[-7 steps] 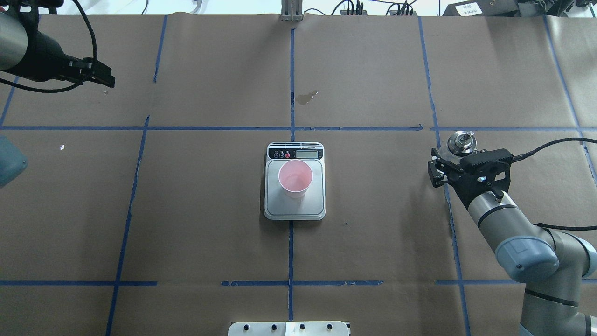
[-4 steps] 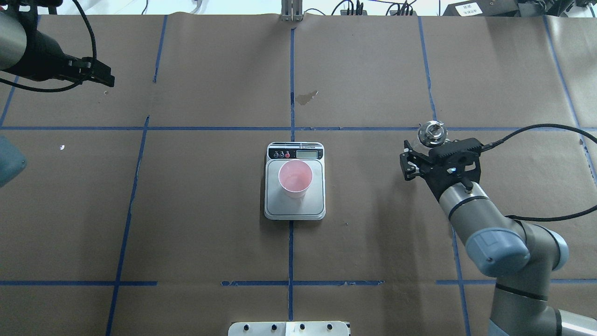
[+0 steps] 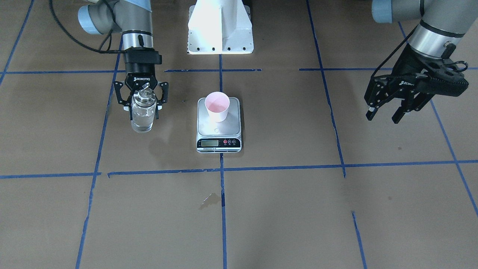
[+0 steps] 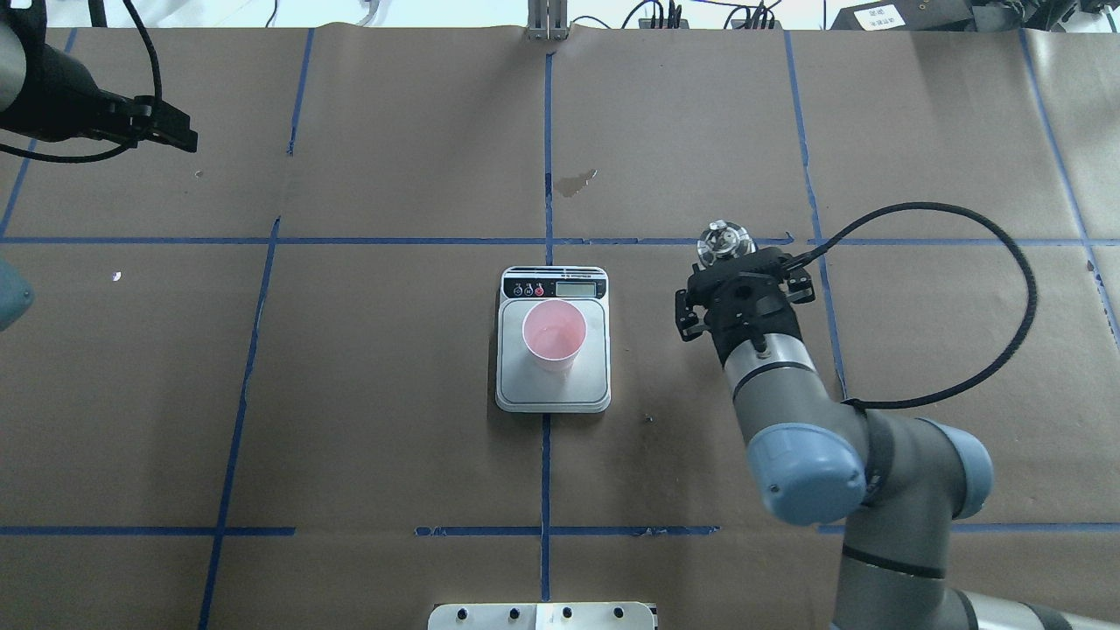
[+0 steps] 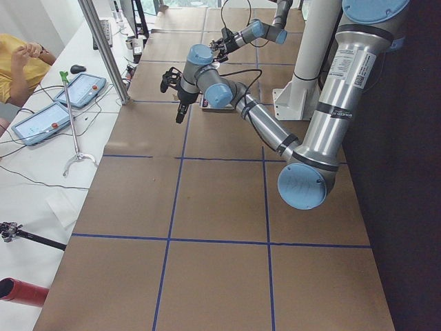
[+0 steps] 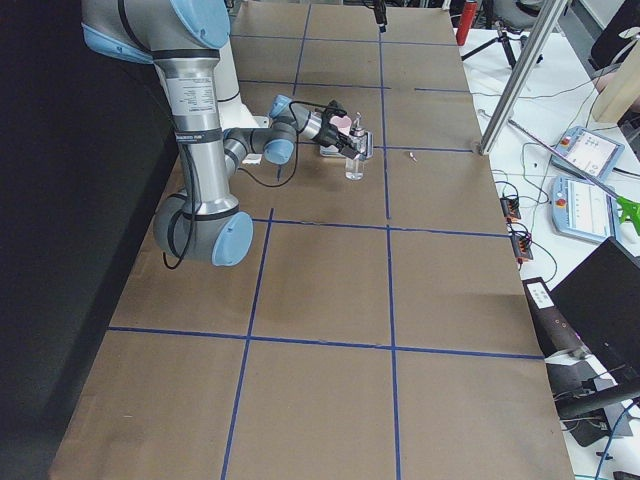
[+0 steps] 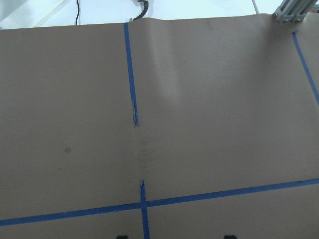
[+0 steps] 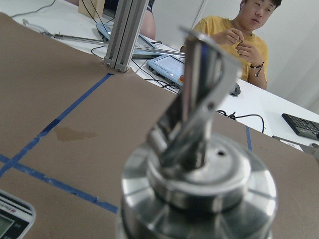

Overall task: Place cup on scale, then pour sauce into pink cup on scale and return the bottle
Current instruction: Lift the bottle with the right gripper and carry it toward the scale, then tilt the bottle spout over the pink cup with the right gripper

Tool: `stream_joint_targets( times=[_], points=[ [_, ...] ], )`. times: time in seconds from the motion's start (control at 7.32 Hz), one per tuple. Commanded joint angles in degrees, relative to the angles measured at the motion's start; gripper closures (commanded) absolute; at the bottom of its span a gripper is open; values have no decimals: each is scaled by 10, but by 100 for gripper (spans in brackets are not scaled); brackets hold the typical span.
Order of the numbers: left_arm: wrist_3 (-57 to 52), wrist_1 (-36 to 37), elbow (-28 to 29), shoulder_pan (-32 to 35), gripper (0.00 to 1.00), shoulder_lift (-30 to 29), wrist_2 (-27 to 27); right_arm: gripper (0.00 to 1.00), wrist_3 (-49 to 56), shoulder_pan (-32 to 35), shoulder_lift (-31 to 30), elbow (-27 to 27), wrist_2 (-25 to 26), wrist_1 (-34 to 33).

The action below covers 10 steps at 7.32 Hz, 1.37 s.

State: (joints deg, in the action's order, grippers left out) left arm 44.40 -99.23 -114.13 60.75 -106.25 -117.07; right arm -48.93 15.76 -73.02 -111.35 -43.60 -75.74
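Close up in the right wrist view, you see only the blurry metal pourer of the small clear glass bottle [image 8: 199,164]; its glass is cut off. Count one bottle and one pale pink paper cup [image 3: 217,105] standing on one flat white kitchen scale [image 3: 219,129]. The right gripper [image 3: 144,111] squeezes the upright bottle beside the scale, clear sauce [image 3: 142,121] inside. Far off, the left gripper [image 3: 382,116] hangs with its fingers wide apart, holding nothing.

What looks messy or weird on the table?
A small dark stain marks the brown paper beside the middle blue tape line, beyond the scale. It looks like a spill. The cup stands upright, and the bottle is upright in the right gripper.
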Motion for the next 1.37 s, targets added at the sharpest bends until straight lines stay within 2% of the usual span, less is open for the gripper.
stream_joint_targets(
  times=[0.0, 0.14, 0.27, 0.41, 0.55, 0.96, 1.23],
  points=[
    [-57, 0, 7, 23, 29, 9, 0, 100, 52, -45, 60, 0, 50, -155],
    [-86, 0, 8, 24, 29, 22, -1, 100, 52, -49, 69, 0, 55, -181],
    [-94, 0, 8, 26, 29, 26, -1, 100, 53, -70, 76, 1, 97, -260],
    [-94, 0, 9, 26, 29, 26, -2, 100, 65, -73, 104, 3, 105, -340],
    [-94, 0, 13, 26, 29, 25, -2, 100, 87, -73, 111, 3, 105, -369],
    [-94, 0, 14, 26, 29, 23, -3, 100, 209, -67, 111, 15, 119, -372],
    [-94, 0, 14, 26, 29, 21, -4, 100, 247, -64, 116, 48, 151, -371]
  ],
)
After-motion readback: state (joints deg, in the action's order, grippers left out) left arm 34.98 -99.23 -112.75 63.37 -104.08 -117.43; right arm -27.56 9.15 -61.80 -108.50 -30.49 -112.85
